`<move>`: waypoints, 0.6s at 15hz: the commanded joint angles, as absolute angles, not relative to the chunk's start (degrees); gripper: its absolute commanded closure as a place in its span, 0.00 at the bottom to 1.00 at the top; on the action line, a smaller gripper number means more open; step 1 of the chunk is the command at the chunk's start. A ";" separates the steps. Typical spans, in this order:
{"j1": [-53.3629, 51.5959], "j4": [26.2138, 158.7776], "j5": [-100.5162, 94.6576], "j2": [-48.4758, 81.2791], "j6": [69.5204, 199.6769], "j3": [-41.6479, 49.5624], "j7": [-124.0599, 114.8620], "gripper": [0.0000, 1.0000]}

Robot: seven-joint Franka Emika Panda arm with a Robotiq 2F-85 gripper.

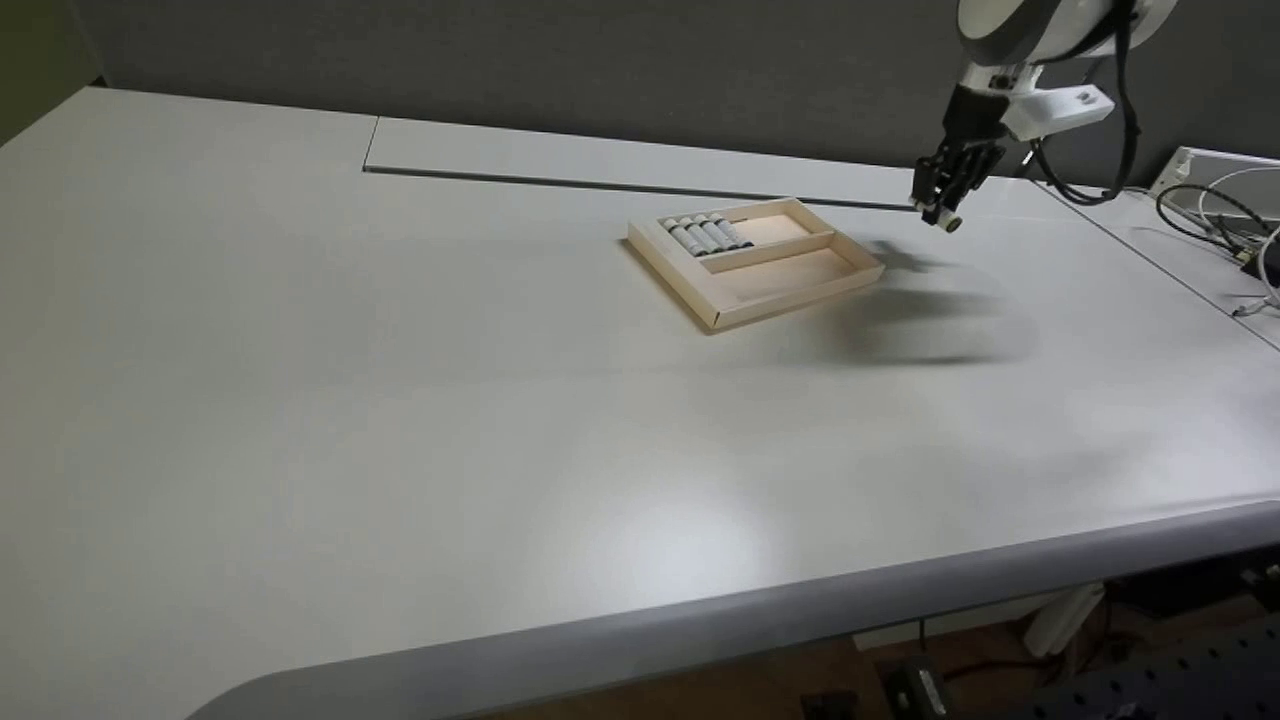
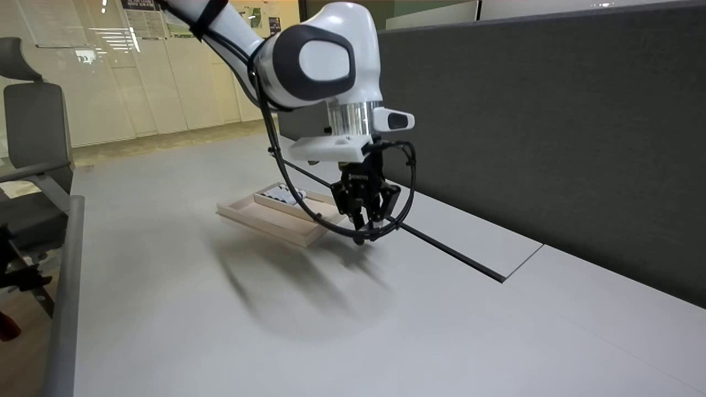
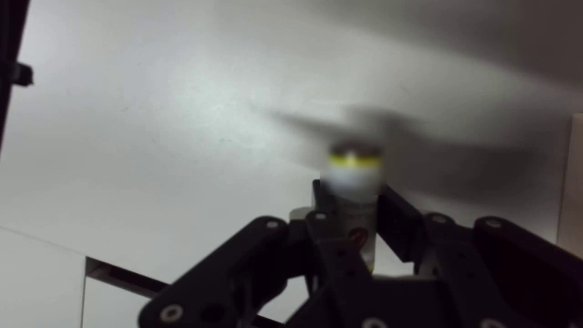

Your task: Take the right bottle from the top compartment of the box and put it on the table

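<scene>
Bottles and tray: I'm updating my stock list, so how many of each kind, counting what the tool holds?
Bottles: 5 (4 in the wooden tray, plus the held bottle in the tool)
Wooden tray: 1
Total: 6

High in an exterior view, looking down across the smooth off-white bench (image 1: 400,400); flatter, nearer the jointed white arm (image 2: 322,60), upper centre, in an exterior view. Both share the shallow pale-wood tray (image 1: 790,275). Wrist view, close in, faces down past the black two-fingered gripper (image 3: 358,200), lower centre.
</scene>
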State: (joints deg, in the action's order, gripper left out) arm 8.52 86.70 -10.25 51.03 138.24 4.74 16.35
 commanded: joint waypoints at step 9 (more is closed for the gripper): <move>8.67 82.47 -9.38 56.14 138.34 4.58 13.82 0.46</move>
State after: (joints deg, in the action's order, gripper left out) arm 8.42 84.52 -10.11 56.53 140.71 4.82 14.61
